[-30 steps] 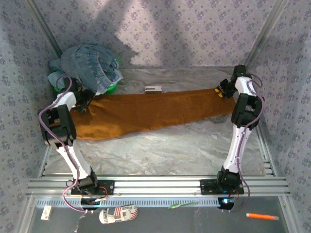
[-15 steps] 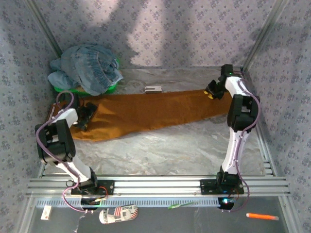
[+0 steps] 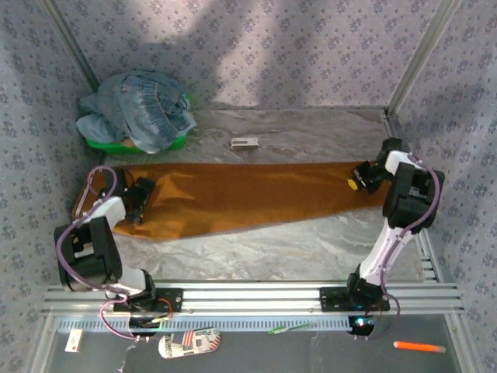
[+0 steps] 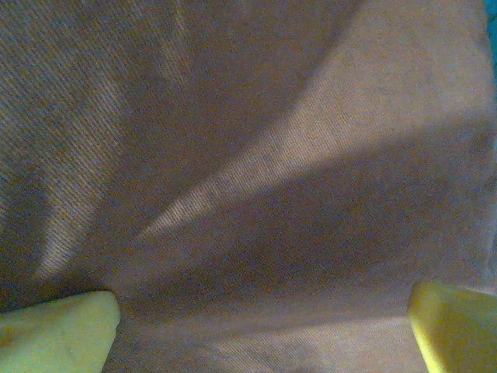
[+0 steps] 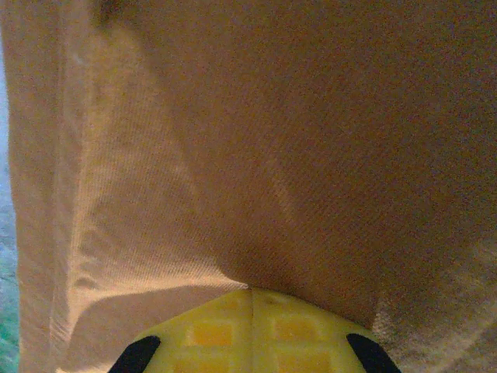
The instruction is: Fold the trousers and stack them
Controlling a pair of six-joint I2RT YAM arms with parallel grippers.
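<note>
While the right end effector clamps the ochre-orange cloth trousers, seemingly to stretch them, the left end effector gapes.

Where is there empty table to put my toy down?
The biggest bare patch lies between the trousers and the metal rail in front. A thinner strip runs behind the trousers, right of the small box. The back left corner is crowded with the jeans pile.

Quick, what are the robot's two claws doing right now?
Left gripper: open, fingers spread over the ochre-orange cloth trousers.
Right gripper: shut, pinching the trousers.
</note>
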